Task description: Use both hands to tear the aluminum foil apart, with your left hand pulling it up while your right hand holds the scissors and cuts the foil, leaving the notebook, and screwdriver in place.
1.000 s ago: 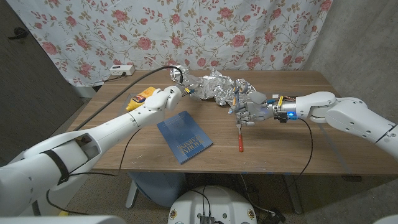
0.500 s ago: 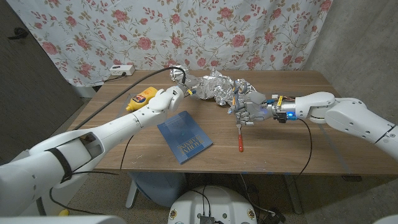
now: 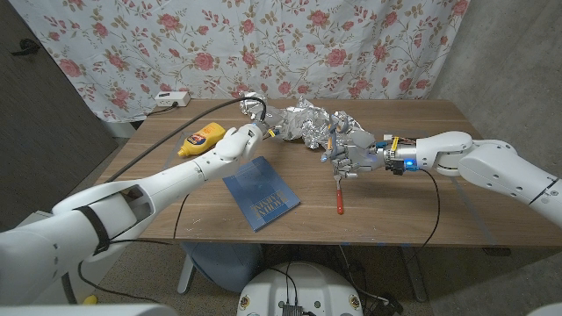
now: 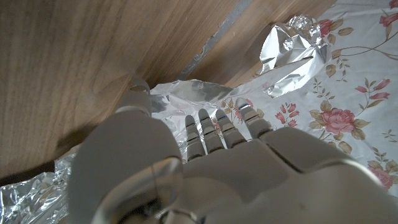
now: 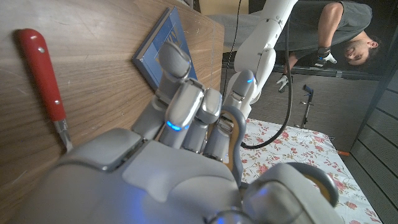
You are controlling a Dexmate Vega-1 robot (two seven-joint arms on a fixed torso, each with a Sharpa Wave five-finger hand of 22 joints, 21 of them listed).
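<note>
Even, soft room light falls on the desk from above, leaving only faint shadows. The crumpled aluminum foil throws bright glints. In both wrist views the near hand looms large and slightly soft, with wide-angle stretching toward the edges. The head view is sharp.

The aluminum foil was shiny, silver and very crumpled. It lay in a long lumpy strip across the far middle of the bench. One end was by the left hand, and the other end was by the right hand. The scissors had a grey looped handle, and the right hand held them. The blue notebook lay flat, nearer the front. The screwdriver had a red handle and lay just beside the notebook.
</note>
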